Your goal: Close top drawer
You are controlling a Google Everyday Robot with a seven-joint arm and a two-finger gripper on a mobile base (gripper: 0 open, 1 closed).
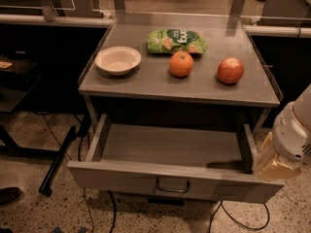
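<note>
The top drawer (172,152) stands pulled well out below the desk's (194,85) front edge. The gripper (273,163) hangs just beside the drawer's right front corner; I cannot tell whether it is apart or together. On the desk sit a bowl (118,60) near the left edge, a snack bag (176,41) toward the back, an orange (181,63) and an apple (230,70).

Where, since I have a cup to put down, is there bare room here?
The cabinet top is bare along its front edge, before the bowl, orange and apple; the chip bag crowds the back middle. The open top drawer is bare inside, but the end effector hangs by its right front corner.
</note>
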